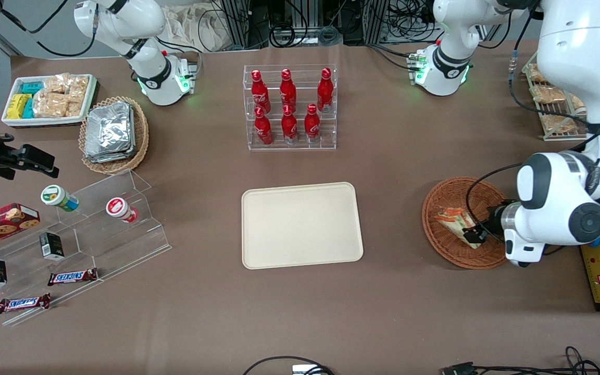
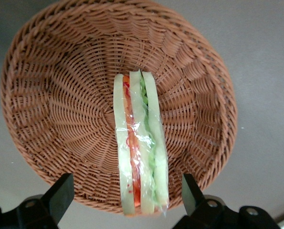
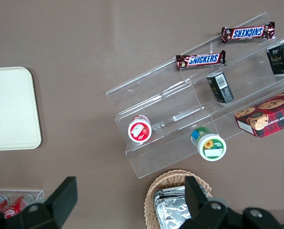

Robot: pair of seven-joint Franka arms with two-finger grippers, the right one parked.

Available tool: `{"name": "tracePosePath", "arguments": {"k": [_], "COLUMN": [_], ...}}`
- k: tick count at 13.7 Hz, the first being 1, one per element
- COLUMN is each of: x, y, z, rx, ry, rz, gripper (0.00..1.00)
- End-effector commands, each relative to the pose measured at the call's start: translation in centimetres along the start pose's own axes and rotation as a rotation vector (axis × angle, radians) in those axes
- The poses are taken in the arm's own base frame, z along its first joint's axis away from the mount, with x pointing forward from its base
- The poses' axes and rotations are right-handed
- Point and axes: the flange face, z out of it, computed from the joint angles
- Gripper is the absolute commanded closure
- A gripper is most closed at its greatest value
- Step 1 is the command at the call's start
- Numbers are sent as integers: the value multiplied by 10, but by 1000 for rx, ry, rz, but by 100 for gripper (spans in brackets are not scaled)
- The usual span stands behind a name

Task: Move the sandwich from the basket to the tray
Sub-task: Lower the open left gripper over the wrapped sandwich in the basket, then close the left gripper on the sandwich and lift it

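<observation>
Hanging low over the basket (image 1: 448, 200), my jaws (image 1: 474, 234) hide the sandwich's nearer end in the front view, so only its paler end with the orange streaks shows there. My forearm also covers the basket's rim toward the working arm's end of the worktop (image 1: 394, 302).

From my wrist camera the sandwich (image 2: 139, 148) is clear: a film-wrapped wedge on its edge in the basket's (image 2: 60, 86) bowl, red filling on one side, green on the other, bread between. My two fingertips (image 2: 60, 191) stand wide apart, one on each side of the wedge's end, neither touching it. The jaws are fully spread and hold nothing.

My arm reaches in from the working arm's end, its big white elbow joint level with the basket and the wrist bent down toward it.

The tray (image 1: 300, 224) lies flat mid-worktop, well apart from the basket, toward the parked arm's end.
</observation>
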Motion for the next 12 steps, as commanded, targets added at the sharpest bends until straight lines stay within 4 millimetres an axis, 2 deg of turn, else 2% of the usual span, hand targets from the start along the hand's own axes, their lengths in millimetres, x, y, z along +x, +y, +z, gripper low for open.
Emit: {"name": "tracePosePath", "arguments": {"k": [1,5,12], "x": [3,7,2], "y": [4,10,4], "z": [13,33,76], "rx": [-17,-12,-26], "ry": [2,-4,16], "rz": [-36,-59,-76], "gripper": [0,0,0]}}
